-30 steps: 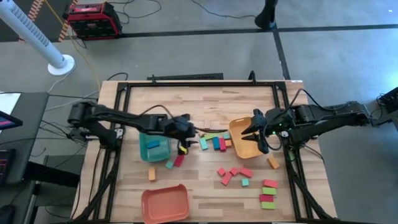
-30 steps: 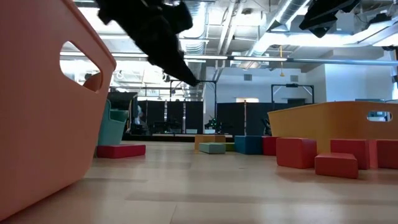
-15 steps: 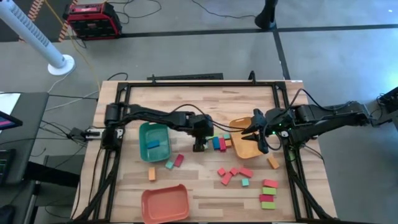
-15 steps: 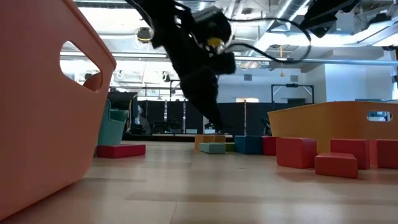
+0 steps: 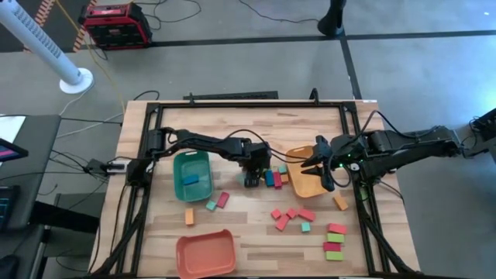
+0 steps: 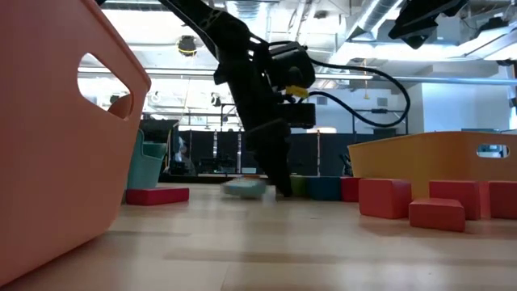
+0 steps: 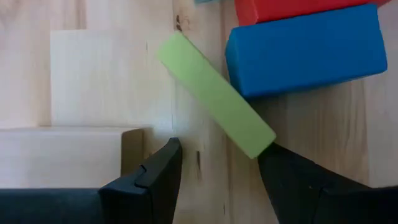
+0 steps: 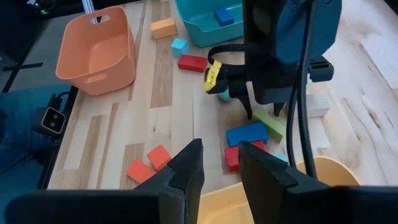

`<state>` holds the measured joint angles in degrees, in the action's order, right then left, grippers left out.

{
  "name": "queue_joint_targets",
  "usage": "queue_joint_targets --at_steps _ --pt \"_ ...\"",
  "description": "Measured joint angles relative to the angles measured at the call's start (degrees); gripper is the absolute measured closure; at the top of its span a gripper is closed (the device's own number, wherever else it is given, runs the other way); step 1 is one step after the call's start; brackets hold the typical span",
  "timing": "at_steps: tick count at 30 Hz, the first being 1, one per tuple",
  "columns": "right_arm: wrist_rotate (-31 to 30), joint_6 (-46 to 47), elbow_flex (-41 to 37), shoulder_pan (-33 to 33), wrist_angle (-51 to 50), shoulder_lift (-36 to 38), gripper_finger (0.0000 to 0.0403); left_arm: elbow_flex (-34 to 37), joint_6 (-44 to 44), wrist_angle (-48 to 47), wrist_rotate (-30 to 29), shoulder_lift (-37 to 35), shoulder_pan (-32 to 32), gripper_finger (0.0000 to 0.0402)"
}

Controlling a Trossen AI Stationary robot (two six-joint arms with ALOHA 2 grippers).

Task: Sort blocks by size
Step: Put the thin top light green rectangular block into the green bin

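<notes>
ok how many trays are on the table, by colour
green tray: 1
yellow-orange tray: 1
salmon-red tray: 1
total: 3

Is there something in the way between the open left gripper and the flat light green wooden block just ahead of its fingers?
Nothing visible. The left gripper is open over bare table, and the light green wooden block lies tilted just ahead of its fingers. A blue wooden block touches the green one's far side, not the approach.
</notes>
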<state>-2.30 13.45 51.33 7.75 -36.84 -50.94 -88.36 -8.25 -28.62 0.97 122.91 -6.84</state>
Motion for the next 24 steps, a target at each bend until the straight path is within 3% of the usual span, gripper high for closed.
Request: queue_joint_targets --at_steps 12,24 --pt "-1.1 -0.33 0.0 0.02 0.04 -0.02 0.027 0.09 0.81 1.94 -0.19 0.61 0.55 0.0266" --pt "-1.19 -0.24 0.0 0.02 0.04 -0.02 0.027 0.2 6.95 7.61 -2.74 0.7 1.52 0.0195"
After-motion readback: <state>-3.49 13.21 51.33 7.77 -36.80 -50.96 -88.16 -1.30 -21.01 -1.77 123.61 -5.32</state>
